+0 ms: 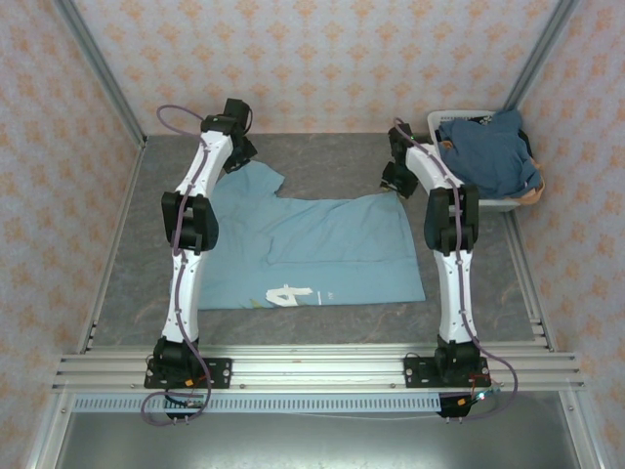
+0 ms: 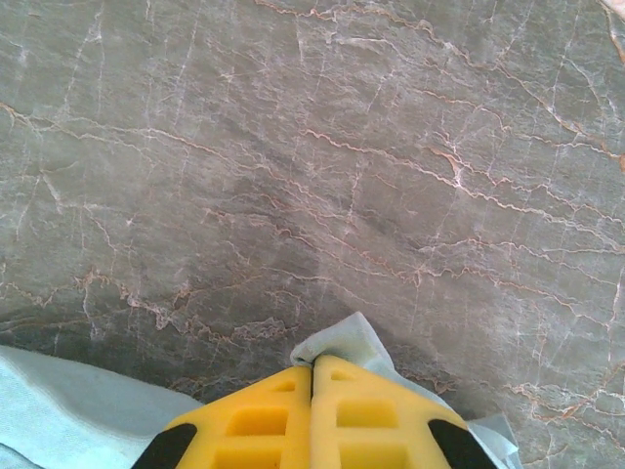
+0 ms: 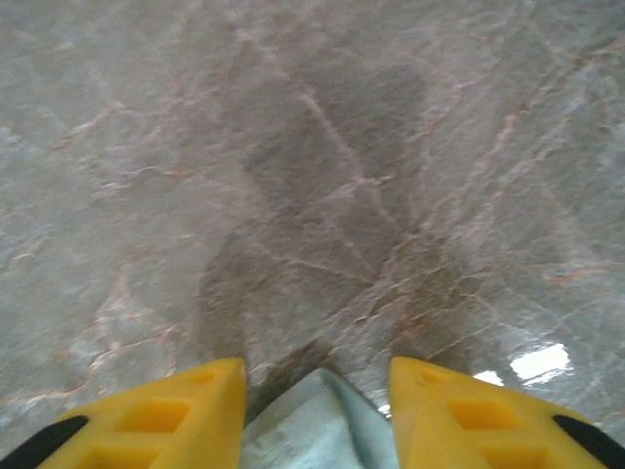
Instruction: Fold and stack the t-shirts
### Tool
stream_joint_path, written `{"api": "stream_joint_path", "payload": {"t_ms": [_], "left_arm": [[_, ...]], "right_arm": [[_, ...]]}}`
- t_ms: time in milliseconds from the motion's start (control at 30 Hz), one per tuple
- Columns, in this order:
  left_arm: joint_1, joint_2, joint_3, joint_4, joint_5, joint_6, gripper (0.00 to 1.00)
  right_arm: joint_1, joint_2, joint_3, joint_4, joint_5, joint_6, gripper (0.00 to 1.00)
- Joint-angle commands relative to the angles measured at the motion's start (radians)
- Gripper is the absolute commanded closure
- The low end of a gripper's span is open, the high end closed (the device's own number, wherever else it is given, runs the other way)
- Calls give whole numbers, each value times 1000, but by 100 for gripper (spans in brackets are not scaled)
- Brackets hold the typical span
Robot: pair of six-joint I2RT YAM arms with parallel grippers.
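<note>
One light-blue t-shirt (image 1: 332, 244) is pinched by the closed left gripper (image 2: 312, 366), straddled by the parted right gripper (image 3: 314, 363). Its lettering (image 1: 288, 294) is partly hidden.

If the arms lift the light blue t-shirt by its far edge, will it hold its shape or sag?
Likely floppy: the light blue t-shirt lies flat with soft wrinkles, and its corner bunches where the left gripper pinches it. With the right gripper open around the other corner, a lift now would probably drag it lopsided.
</note>
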Motion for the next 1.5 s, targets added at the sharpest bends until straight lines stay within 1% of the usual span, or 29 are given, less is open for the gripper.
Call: {"api": "stream_joint_path", "payload": {"t_ms": [0, 33, 100, 133, 200, 233, 400, 733, 900, 1033, 1133, 1300, 1400, 1467], "left_arm": [[9, -49, -5, -9, -5, -20, 100], [9, -49, -4, -10, -5, -20, 100], [10, -51, -4, -9, -6, -19, 100], [11, -52, -5, -11, -7, -17, 100], [13, -59, -4, -9, -12, -14, 100], [15, -64, -4, -8, -12, -13, 100], [42, -96, -5, -8, -19, -8, 100], [68, -186, -48, 12, -25, 4, 100], [71, -217, -58, 7, -29, 26, 100], [73, -243, -94, -7, -10, 46, 100], [72, -284, -156, 2, 13, 66, 100], [55, -378, -294, -31, 13, 129, 100], [40, -486, -449, -20, -19, 182, 100], [40, -575, -576, 4, -33, 188, 100]], "right_arm": [[3, 24, 12, -29, -18, 23, 64], [3, 24, 9, -29, -16, 25, 69], [3, 23, 9, -29, -6, 30, 82], [3, 19, 9, -29, 3, 31, 90], [2, 6, 8, -27, 22, 30, 99], [1, -3, 9, -25, 31, 28, 100], [-6, -46, 19, -12, 71, 14, 100], [-9, -57, 127, -41, 69, -1, 100], [-10, -61, 126, -45, 47, 5, 100], [-11, -81, 94, -30, 29, 6, 100], [-10, -117, 53, 1, 0, 4, 100], [-6, -204, -44, 30, -40, -7, 100], [-4, -287, -157, 67, -63, -9, 100], [0, -342, -236, 86, -68, -9, 100]]}}
